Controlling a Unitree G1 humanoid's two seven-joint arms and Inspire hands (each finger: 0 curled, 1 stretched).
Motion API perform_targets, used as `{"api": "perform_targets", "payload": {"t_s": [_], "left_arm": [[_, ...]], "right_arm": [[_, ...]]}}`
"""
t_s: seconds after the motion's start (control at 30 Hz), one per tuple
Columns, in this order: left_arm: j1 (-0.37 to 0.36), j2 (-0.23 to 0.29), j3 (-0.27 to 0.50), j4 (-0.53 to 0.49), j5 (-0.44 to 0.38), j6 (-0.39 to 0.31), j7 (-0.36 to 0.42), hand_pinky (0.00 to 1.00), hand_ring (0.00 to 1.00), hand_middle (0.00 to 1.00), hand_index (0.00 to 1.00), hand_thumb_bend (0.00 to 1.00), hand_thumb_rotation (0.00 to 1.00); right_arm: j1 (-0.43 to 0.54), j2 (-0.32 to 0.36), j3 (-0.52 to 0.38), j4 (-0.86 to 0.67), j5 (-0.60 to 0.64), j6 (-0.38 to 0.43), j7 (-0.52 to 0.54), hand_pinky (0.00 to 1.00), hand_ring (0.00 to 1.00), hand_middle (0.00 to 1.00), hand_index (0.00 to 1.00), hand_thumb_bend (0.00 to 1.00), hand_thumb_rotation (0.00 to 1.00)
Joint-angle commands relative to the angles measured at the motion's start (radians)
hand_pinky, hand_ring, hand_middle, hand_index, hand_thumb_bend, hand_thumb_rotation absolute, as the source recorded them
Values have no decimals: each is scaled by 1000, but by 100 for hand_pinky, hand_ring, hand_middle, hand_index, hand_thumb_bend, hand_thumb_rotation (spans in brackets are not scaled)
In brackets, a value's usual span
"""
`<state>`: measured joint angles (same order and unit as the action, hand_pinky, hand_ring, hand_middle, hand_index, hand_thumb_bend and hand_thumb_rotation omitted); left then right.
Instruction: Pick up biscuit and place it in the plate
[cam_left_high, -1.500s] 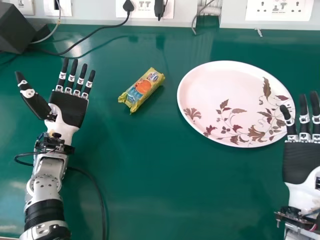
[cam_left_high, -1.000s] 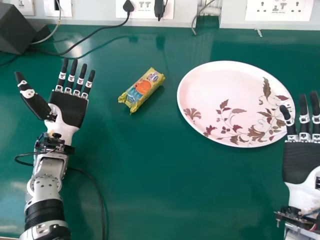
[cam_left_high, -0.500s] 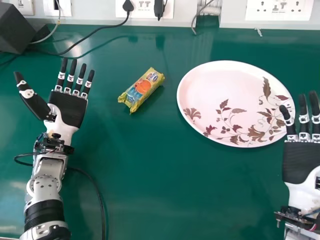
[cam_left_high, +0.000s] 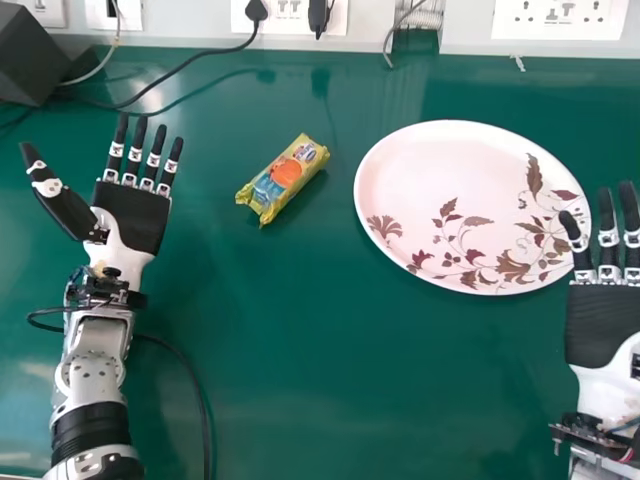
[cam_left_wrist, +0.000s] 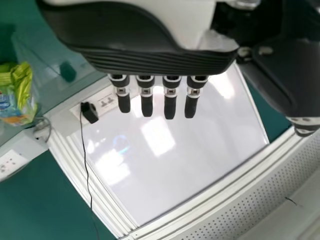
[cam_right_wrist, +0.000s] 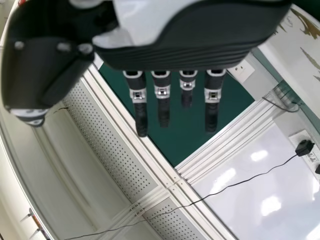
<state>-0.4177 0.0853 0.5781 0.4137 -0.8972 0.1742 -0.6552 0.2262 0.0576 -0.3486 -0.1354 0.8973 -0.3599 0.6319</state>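
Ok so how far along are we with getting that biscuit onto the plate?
Nothing looks done yet: the biscuit lies on the green table, left of the plate, which holds no food. Nothing is in hand either; the left hand and right hand are both open. Picking it up and setting it on the plate are both left.
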Motion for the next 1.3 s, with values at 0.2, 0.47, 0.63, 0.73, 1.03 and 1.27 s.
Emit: {"api": "perform_targets", "payload": {"t_s": [0.2, 0.47, 0.63, 0.73, 1.03, 1.27], "left_arm": [[61, -31, -24, -72, 42, -58, 34, 100, 100, 100, 98, 100, 70], [67, -46, -43, -114, 73, -108, 53, 100, 100, 100, 98, 100, 69], [66, -46, -57, -122, 77, -127, 41, 100, 100, 100, 98, 100, 70], [67, -49, -66, -132, 87, -147, 50, 100, 100, 100, 98, 100, 70], [77, -63, -98, -182, 120, -202, 69, 100, 100, 100, 99, 100, 70], [95, -91, -134, -245, 172, -267, 109, 100, 100, 100, 99, 100, 69]], "right_arm": [[46, 54, -6, 56, 1, 6, 1, 77, 86, 86, 77, 88, 50], [42, 53, -6, 58, 13, 11, 11, 78, 87, 86, 76, 85, 54], [41, 55, -8, 61, 6, 5, 8, 81, 89, 88, 79, 85, 53], [43, 57, -6, 58, 5, 4, 8, 81, 89, 88, 79, 85, 54], [46, 56, -5, 50, 9, 9, 7, 79, 87, 88, 79, 82, 54], [43, 57, -7, 45, 13, 14, -6, 79, 86, 86, 79, 77, 53]]}}
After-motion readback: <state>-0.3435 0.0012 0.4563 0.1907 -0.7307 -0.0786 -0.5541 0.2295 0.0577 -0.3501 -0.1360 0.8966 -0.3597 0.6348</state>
